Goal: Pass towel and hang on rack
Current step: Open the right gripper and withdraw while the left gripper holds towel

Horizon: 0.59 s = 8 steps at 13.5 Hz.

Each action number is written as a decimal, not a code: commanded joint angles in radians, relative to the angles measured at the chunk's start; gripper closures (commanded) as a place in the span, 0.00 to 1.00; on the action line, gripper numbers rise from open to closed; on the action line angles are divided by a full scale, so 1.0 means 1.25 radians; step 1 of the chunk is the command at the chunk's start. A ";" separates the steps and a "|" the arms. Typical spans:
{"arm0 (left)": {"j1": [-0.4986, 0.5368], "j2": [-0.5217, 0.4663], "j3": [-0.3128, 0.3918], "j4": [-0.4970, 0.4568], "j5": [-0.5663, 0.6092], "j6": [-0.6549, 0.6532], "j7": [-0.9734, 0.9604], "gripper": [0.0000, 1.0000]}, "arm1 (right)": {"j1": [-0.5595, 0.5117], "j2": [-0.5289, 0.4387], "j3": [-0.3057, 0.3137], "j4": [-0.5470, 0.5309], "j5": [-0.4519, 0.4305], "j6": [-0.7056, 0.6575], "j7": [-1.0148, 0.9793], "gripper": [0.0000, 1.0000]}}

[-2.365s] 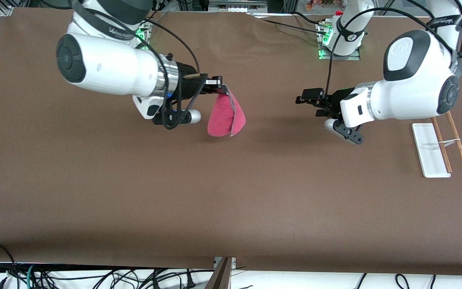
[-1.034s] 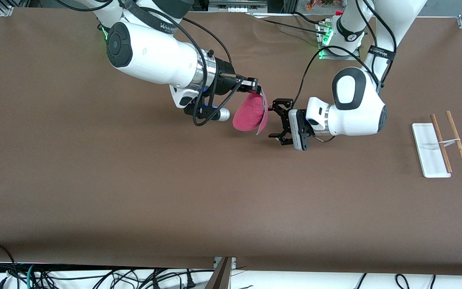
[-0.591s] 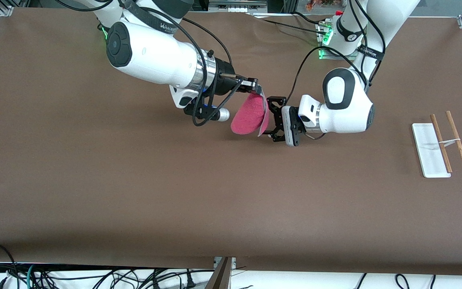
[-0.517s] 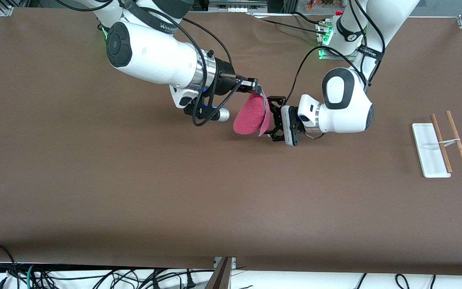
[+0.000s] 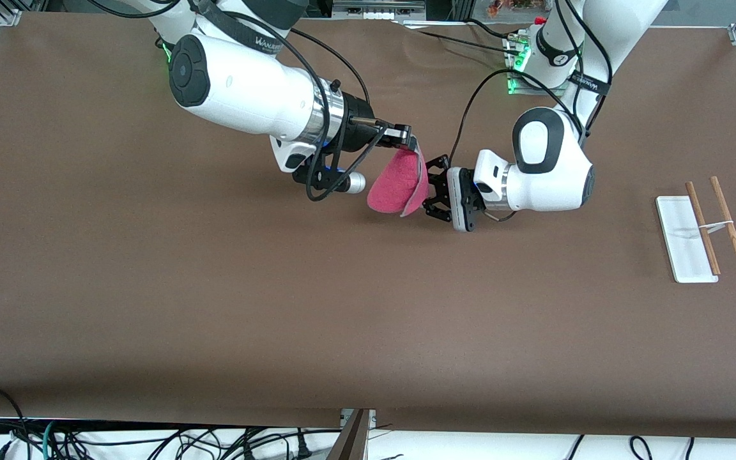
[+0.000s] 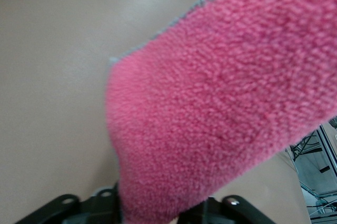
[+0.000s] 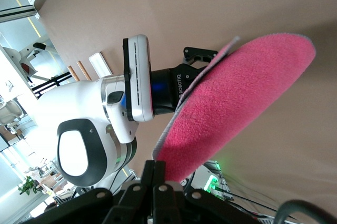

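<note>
Two grippers are meeting mid-table: right gripper (image 5: 406,142) pinching the towel (image 5: 397,190), left gripper (image 5: 430,189) now closing its fingers on its edge.

Some lettering I can half make out is a dark band (image 5: 264,43) on the right arm (image 5: 246,102), seemingly "WANJIERS"; a similar band (image 5: 588,83) on the left arm (image 5: 547,172) stays unreadable.

The towel (image 5: 397,188) hangs between both grippers above mid-table; the rack (image 5: 700,233) stands well apart, toward the left arm's end.
</note>
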 commanded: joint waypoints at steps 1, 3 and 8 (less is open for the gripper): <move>0.001 -0.013 -0.004 -0.007 -0.025 0.010 0.049 1.00 | 0.005 0.000 -0.003 0.008 0.006 0.007 0.012 1.00; 0.006 -0.013 -0.004 -0.007 -0.025 0.009 0.054 1.00 | 0.005 0.000 -0.003 0.007 0.006 0.007 0.012 1.00; 0.006 -0.013 -0.004 -0.007 -0.025 0.009 0.054 1.00 | 0.005 0.000 -0.005 0.008 0.002 0.006 0.012 0.01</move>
